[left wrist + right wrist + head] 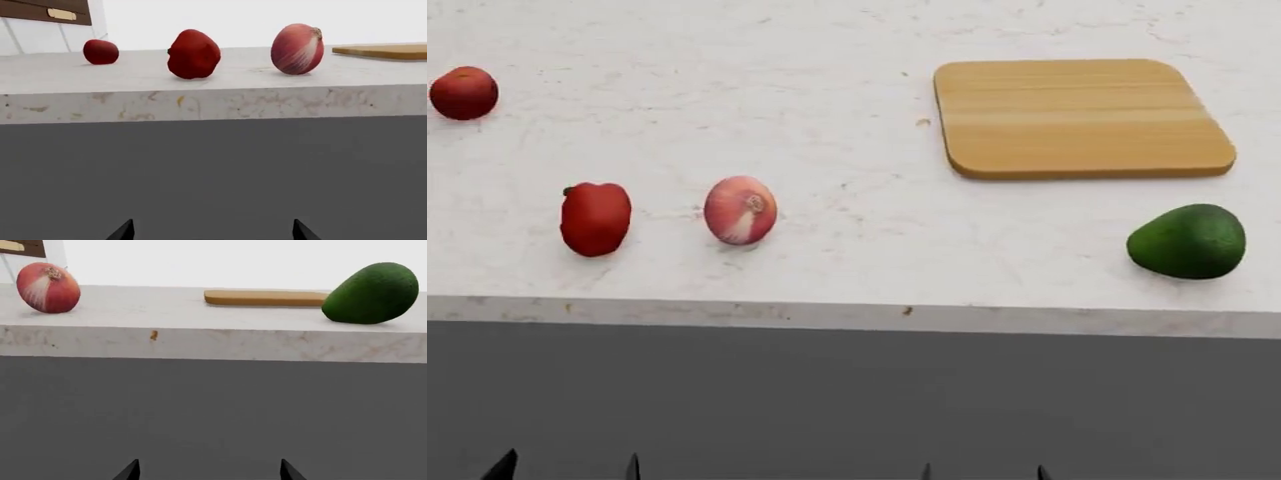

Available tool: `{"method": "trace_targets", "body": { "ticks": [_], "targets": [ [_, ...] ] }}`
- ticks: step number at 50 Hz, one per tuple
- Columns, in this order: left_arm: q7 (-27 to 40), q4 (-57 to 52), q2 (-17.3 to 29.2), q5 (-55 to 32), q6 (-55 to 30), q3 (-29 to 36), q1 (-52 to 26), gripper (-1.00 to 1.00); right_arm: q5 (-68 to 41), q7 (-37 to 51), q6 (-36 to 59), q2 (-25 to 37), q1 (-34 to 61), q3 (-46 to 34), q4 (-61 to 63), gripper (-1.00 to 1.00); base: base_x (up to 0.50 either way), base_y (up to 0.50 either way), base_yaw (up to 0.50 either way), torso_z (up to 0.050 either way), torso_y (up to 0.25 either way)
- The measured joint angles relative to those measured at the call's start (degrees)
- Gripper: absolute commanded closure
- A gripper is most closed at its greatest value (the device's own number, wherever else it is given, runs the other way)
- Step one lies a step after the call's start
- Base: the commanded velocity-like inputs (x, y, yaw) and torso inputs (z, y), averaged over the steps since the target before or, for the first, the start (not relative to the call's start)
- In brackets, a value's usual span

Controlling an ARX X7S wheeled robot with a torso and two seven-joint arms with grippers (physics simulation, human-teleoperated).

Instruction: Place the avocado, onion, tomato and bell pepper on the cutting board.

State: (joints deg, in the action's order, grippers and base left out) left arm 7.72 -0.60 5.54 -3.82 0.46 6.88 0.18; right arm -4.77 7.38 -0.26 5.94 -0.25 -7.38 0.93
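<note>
Left gripper (pixel 567 466): lowest left of the head frame, only 2 dark fingertips showing, spread apart, clamped on nothing, below the counter's front.
Right gripper (pixel 982 470): lowest edge of the head frame, right of centre, 2 tips likewise parted and empty.
Counter front (pixel 854 400): grey panel filling the lower third of the head frame, between the grippers and the produce.
Countertop (pixel 854 260): pale speckled stone across the upper two thirds.
Avocado (pixel 1186 241): right side, nearest the counter's front edge, lying on bare stone just below the board's lower right corner, apart from it.
Onion (pixel 741 210): left of centre, mid-height, on the stone, well apart from the board.
Bell pepper (pixel 595 218): just left of the onion, not touching it.
Cutting board (pixel 1078 116): upper right, flat, nothing on it.
Tomato (pixel 463 92): far upper left, farthest from the board.
Wrist views: both look level across the counter's edge; onion in both, pepper and tomato in the left one, avocado and board edge in the right one.
Done: 0 of 4 items on the board.
Left: all 4 placements; no grasp begun.
Likely order, as a judgement: avocado for the right arm as the closest item; onion, pepper and tomato for the left, tomato needing the longest carry.
</note>
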Motion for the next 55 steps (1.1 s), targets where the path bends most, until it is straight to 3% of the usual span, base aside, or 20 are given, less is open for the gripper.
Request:
{"method": "trace_targets", "body": {
  "ticks": [15, 25, 39, 55],
  "targets": [
    [1.52, 0.06, 0.98, -0.45, 0.22, 1.27, -0.1, -1.0, -0.68, 1.52, 0.19, 0.99, 0.1, -1.0, 0.3, -1.0, 0.0, 0.0, 0.0, 0.0, 0.0],
    [4.88, -6.28, 1.84, 0.09, -6.31, 0.39, -1.44, -1.0, -0.16, 3.42, 5.08, 2.31, 0.24, -1.33, 7.07, -1.0, 0.0, 0.0, 0.0, 0.0, 0.0],
    [5.91, -22.13, 4.71, -2.65, -25.21, -1.38, -7.56, -1.0, 0.06, 4.23, 27.43, 6.0, 7.04, -0.78, 25.06, -1.0, 0.0, 0.0, 0.0, 0.0, 0.0],
    [2.94, -29.7, 10.33, -7.16, -48.98, -3.29, -23.98, -1.0, -3.94, -0.94, 55.38, 11.0, 31.26, 0.41, 30.82, -1.0, 0.0, 0.0, 0.0, 0.0, 0.0]
  ]
}}
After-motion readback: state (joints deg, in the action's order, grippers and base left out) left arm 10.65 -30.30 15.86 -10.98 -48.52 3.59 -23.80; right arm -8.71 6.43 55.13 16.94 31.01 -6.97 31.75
